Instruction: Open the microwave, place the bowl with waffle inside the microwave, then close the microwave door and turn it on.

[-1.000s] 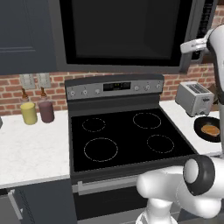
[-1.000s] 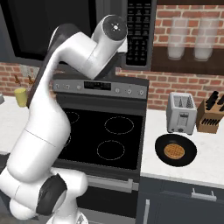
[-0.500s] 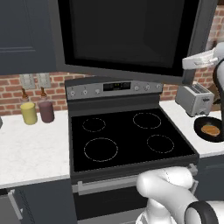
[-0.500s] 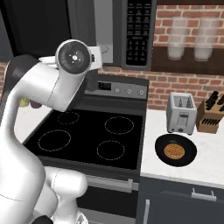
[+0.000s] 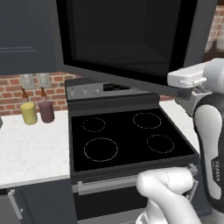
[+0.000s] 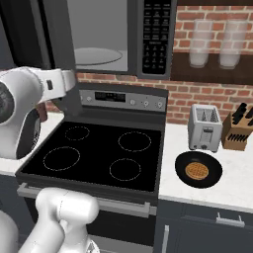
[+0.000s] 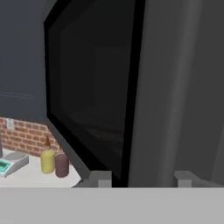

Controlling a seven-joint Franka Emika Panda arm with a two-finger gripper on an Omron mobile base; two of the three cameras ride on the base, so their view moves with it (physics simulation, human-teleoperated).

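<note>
Microwave door (image 5: 131, 39) swung out wide over the stove (image 5: 127, 140), hinged on its left; glass pane dark. In the right base view the microwave (image 6: 123, 34) cavity is exposed, pale turntable plate (image 6: 96, 55) inside, keypad (image 6: 154, 34) on the right side of the front.

My gripper (image 7: 142, 177) sits at the free edge of the door. Hand view: two finger tips (image 7: 100, 178) rise at the bottom with the door's grey edge strip between and ahead of them. They stand partly apart; I cannot tell whether they pinch the edge or are released from it.

Bowl (image 6: 198, 169) with the waffle (image 6: 197, 171) rests on the counter (image 6: 237, 173) right of the stove, near the front edge, just in front of the toaster (image 6: 205, 127). Knife block (image 6: 237, 129) beside the toaster, toward the right end against the brick wall.

Left counter (image 5: 30, 153): yellow jar (image 5: 29, 113) and maroon jar (image 5: 46, 110) side by side at the back, by the wall. Small scale (image 7: 9, 163) shows left of the jars in hand view.
</note>
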